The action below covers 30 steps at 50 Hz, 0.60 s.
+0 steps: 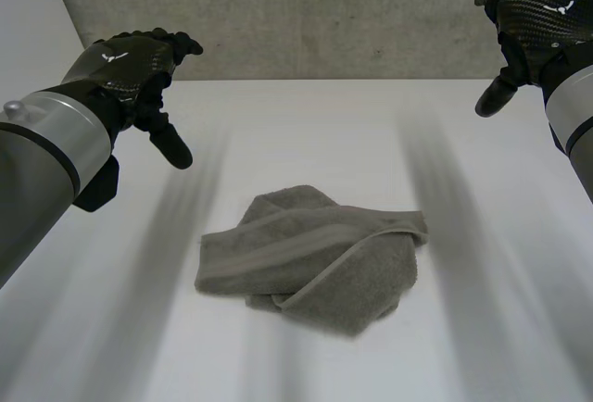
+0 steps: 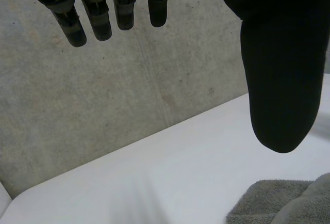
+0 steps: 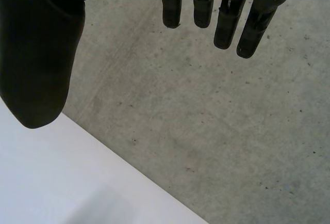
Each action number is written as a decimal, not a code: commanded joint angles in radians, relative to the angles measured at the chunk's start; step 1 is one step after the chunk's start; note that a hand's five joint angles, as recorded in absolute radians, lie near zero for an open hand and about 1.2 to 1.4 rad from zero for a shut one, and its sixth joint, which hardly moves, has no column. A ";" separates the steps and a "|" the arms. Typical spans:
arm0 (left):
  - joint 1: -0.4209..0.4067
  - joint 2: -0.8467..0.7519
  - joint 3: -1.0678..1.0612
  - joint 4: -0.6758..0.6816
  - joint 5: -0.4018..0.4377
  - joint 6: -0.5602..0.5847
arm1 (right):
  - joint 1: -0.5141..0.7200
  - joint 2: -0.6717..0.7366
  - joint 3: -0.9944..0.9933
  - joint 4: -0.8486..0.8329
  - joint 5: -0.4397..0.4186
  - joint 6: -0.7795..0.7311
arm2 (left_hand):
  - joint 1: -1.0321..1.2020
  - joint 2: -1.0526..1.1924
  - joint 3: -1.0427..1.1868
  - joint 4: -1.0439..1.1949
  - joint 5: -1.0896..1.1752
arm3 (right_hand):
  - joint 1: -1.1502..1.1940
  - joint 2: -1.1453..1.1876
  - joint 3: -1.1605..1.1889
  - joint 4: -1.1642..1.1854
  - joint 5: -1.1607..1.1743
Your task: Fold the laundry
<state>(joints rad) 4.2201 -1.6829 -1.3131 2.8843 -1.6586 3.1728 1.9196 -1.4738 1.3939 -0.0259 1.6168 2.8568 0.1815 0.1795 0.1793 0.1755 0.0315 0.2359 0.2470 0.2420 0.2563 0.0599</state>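
A grey towel [image 1: 315,254] lies in a loose, crumpled heap near the middle of the white worktop [image 1: 306,133]. It is lapped roughly over itself, with a woven band running across the top layer and a rounded flap spilling toward the near right.

The left hand [image 1: 130,73] hangs in the air over the far left of the worktop, well apart from the towel, with its back turned up and its thumb pointing down at the surface. Seen from its own wrist, its fingers [image 2: 98,15] are straight and a little spread, and the thumb stands wide of them — they hold nothing. An edge of the towel lies on the worktop below the thumb.

The right hand [image 1: 537,22] is in the air at the far right, seen against the grey concrete wall [image 1: 324,13] behind the worktop. It too is well apart from the towel. Its fingers [image 3: 227,22] are straight, side by side with small gaps between them, and the thumb is held off to one side — this hand is empty as well.
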 commanded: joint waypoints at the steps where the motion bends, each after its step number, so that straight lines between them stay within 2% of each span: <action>1: -0.002 -0.001 -0.006 0.001 0.003 0.001 | -0.002 0.004 -0.016 0.034 -0.014 -0.001 | 0.006 0.008 0.008 0.012 -0.019 | -0.061 -0.073 -0.067 -0.082 -0.060; 3: -0.002 -0.008 -0.011 0.003 0.007 0.003 | 0.002 0.018 -0.029 0.085 -0.067 -0.023 | 0.008 0.010 0.011 0.015 -0.016 | -0.061 -0.073 -0.067 -0.082 -0.060; 4: -0.002 -0.008 -0.011 0.003 0.007 0.003 | 0.003 0.018 -0.029 0.086 -0.067 -0.024 | 0.008 0.010 0.011 0.015 -0.016 | -0.061 -0.073 -0.067 -0.082 -0.060; 6: -0.003 -0.020 -0.011 0.003 0.008 0.003 | 0.004 0.039 -0.036 0.182 -0.180 -0.112 | 0.017 0.019 0.020 0.023 -0.007 | -0.061 -0.073 -0.067 -0.082 -0.060; 7: -0.005 -0.032 -0.012 0.001 0.008 0.006 | 0.004 0.040 -0.036 0.182 -0.181 -0.112 | 0.029 0.031 0.031 0.035 0.004 | -0.061 -0.073 -0.067 -0.082 -0.060; 8: -0.005 -0.052 -0.012 0.000 0.008 0.006 | 0.006 0.058 -0.029 0.246 -0.249 -0.178 | 0.032 0.034 0.034 0.038 0.007 | -0.061 -0.073 -0.067 -0.082 -0.060; 9: -0.005 -0.052 -0.012 0.000 0.008 0.006 | 0.006 0.058 -0.029 0.247 -0.250 -0.178 | 0.032 0.034 0.034 0.038 0.007 | -0.061 -0.073 -0.067 -0.082 -0.060; 11: -0.006 -0.113 -0.009 -0.008 0.010 0.015 | 0.012 0.092 -0.004 0.375 -0.357 -0.325 | 0.035 0.037 0.037 0.041 0.010 | -0.061 -0.073 -0.067 -0.082 -0.060; 12: -0.006 -0.113 -0.009 -0.008 0.010 0.015 | 0.012 0.092 -0.004 0.376 -0.357 -0.326 | 0.035 0.037 0.037 0.041 0.010 | -0.061 -0.073 -0.067 -0.082 -0.060; 14: -0.008 -0.149 -0.011 -0.010 0.017 0.026 | 0.047 0.096 0.039 0.432 -0.428 -0.433 | 0.032 0.034 0.034 0.038 0.007 | -0.061 -0.073 -0.067 -0.082 -0.060; 15: -0.009 -0.184 -0.014 -0.008 0.035 0.039 | 0.047 0.096 0.039 0.432 -0.428 -0.433 | 0.032 0.034 0.034 0.038 0.007 | -0.061 -0.073 -0.067 -0.082 -0.060; 20: -0.009 -0.304 -0.021 -0.002 0.111 0.087 | 0.087 0.113 0.126 0.360 -0.463 -0.481 | 0.035 0.037 0.037 0.041 0.010 | -0.051 -0.062 -0.057 -0.072 -0.050; 23: -0.011 -0.368 -0.031 0.003 0.141 0.104 | 0.102 0.153 0.200 0.261 -0.476 -0.490 | 0.035 0.037 0.037 0.041 0.010 | -0.051 -0.062 -0.057 -0.072 -0.050; 26: -0.011 -0.425 -0.034 0.036 0.154 0.108 | 0.137 0.214 0.296 0.085 -0.471 -0.493 | 0.044 0.046 0.046 0.050 0.019 | -0.045 -0.056 -0.051 -0.066 -0.044; 30: -0.011 -0.497 -0.049 0.117 0.155 0.110 | 0.148 0.259 0.339 -0.014 -0.459 -0.493 | 0.292 0.294 0.294 0.298 0.268 | 0.066 0.055 0.060 0.045 0.067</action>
<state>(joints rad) 4.2092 -2.1002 -1.3467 2.9212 -1.5092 3.2808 2.0460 -1.2817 1.6545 0.1331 1.1388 2.3569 0.2665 0.2655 0.2653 0.2657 0.0884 0.2390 0.2483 0.2438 0.2568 0.0617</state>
